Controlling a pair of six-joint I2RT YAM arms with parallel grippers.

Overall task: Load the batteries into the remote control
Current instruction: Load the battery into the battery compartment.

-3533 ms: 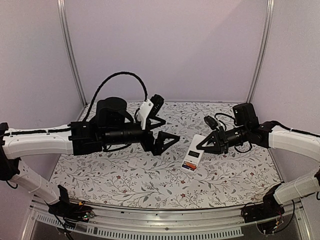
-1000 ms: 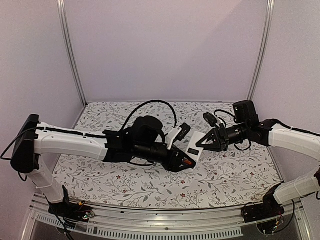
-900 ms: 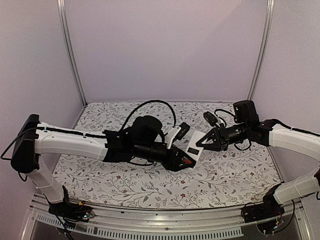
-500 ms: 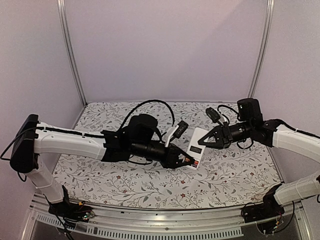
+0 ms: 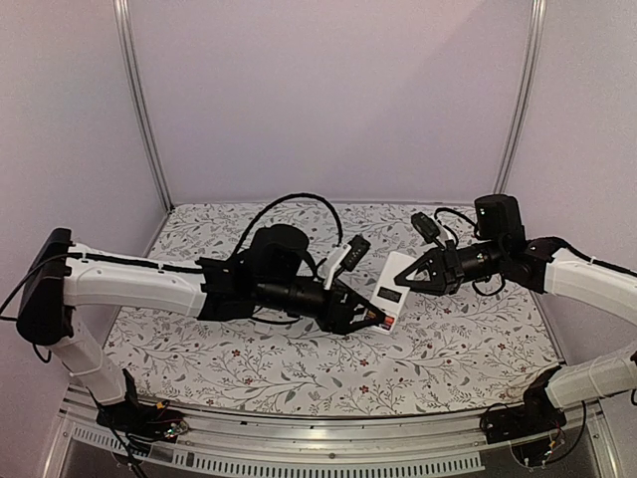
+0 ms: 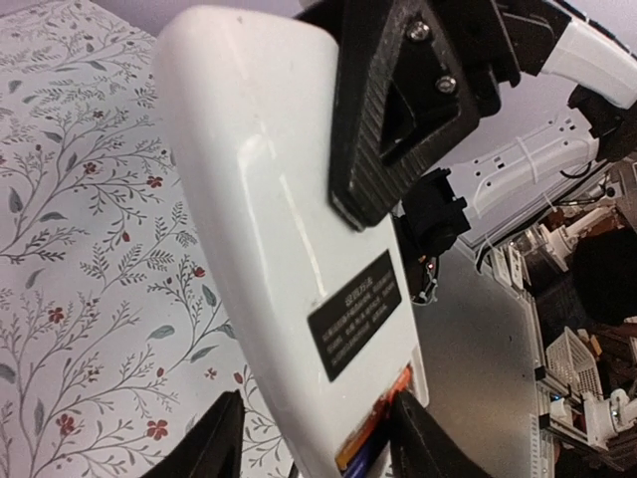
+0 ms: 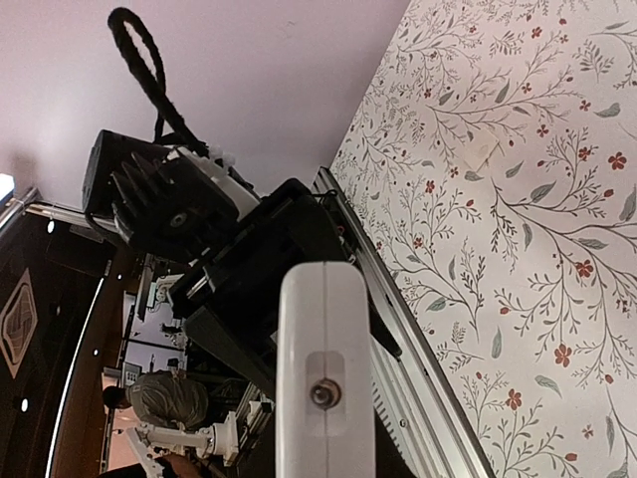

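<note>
White glossy plastic is catching the light on the remote control (image 6: 269, 199), which is being held tilted over the floral cloth (image 6: 80, 249), centre right in the top view. The right gripper (image 5: 413, 276) is clamping its upper end between textured black fingers. The left gripper (image 6: 314, 438) is straddling the lower end with its fingers partly apart. There a reddish-orange battery (image 6: 373, 438) is peeking from the compartment edge, below a black rectangular label (image 6: 353, 314).

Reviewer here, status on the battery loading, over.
Right gripper shut on remote control, back side up. Left gripper open, straddling its lower end. Orange battery at that end, seating unclear. Nothing in the way.
</note>
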